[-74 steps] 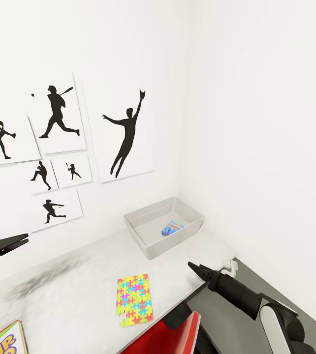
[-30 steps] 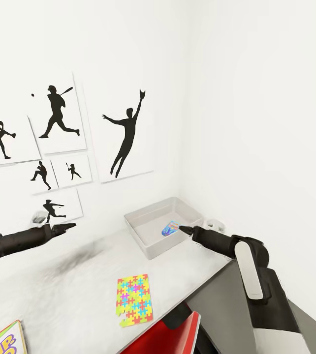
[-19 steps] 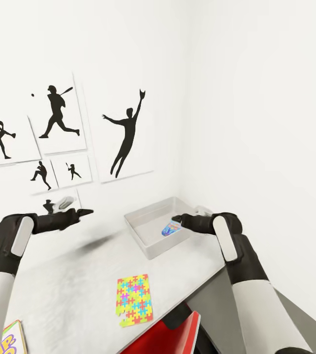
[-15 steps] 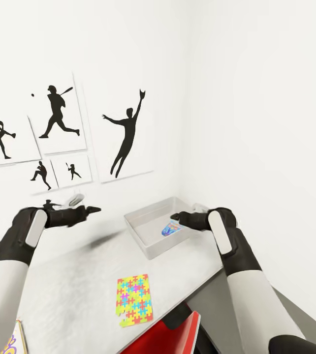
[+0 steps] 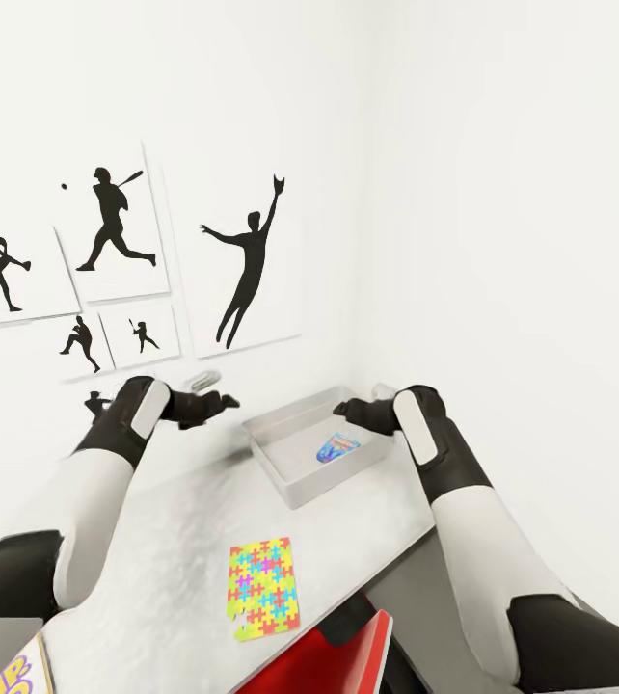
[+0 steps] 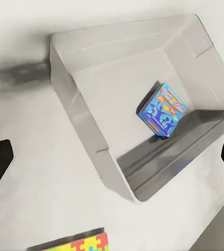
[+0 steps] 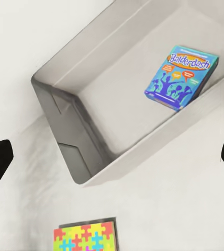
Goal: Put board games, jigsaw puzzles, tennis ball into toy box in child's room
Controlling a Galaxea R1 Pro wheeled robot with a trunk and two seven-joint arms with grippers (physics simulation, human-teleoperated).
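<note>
We are holding both end effectors, left [image 5: 228, 399] and right [image 5: 339, 410], released above the bin [image 5: 285, 477] at the surface's [image 5: 155, 569] far corner; one game [image 7: 183, 76] inside, one puzzle [image 5: 263, 588] near the front edge.

Toy box [image 7: 86, 130] matt grey plastic; board game [image 7: 182, 77] glossy printed card.

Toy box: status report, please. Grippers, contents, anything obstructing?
Left gripper and right gripper open, empty, above toy box. Blue game box inside. Jigsaw puzzle on table. Nothing in the way.
</note>
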